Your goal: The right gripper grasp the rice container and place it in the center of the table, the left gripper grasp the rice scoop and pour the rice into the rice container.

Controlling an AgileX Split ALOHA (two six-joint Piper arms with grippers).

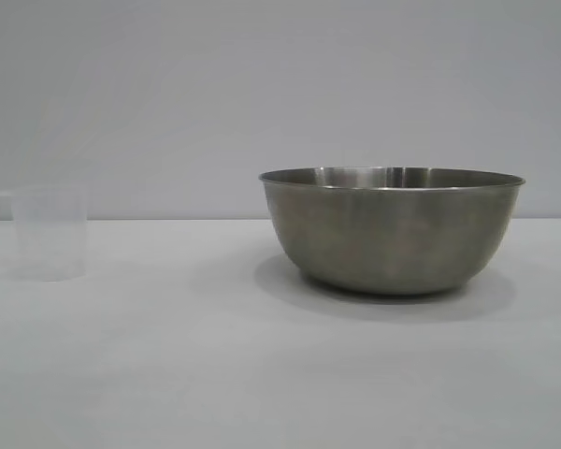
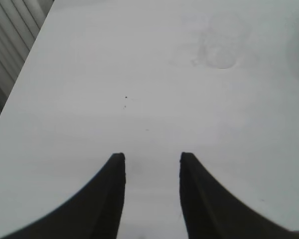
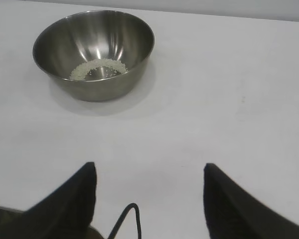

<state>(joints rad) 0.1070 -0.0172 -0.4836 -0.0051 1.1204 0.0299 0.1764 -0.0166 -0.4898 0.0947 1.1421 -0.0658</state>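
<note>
Bare white tabletop [image 1: 262, 374] fills the space closest to the exterior camera, with nothing on it ahead of the bowl [image 1: 391, 229] and the scoop [image 1: 49, 232].

Open room first. The bowl sits right of middle in the exterior view, upright, its shadow pooled under it. The scoop stands upright far off to the left, well apart from the bowl, with a wide clear stretch of cloth between them. From my left wrist I see one tabletop edge running diagonally past a ribbed grey surface [image 2: 10, 45] beside it; the scoop [image 2: 220, 42] shows faintly farther out, and bare tabletop lies between it and my fingers. From my right wrist the bowl [image 3: 93, 52] rests well ahead, with open cloth all around it and a broad empty patch between it and me.

Rice [image 3: 97, 68] lies in a thin ring on the bowl's bottom.

My left claw [image 2: 152, 162] is partly spread, holding nothing, touching nothing. My right claw [image 3: 149, 172] is spread wider, also empty, with a cable [image 3: 127, 221] showing between its fingers.
</note>
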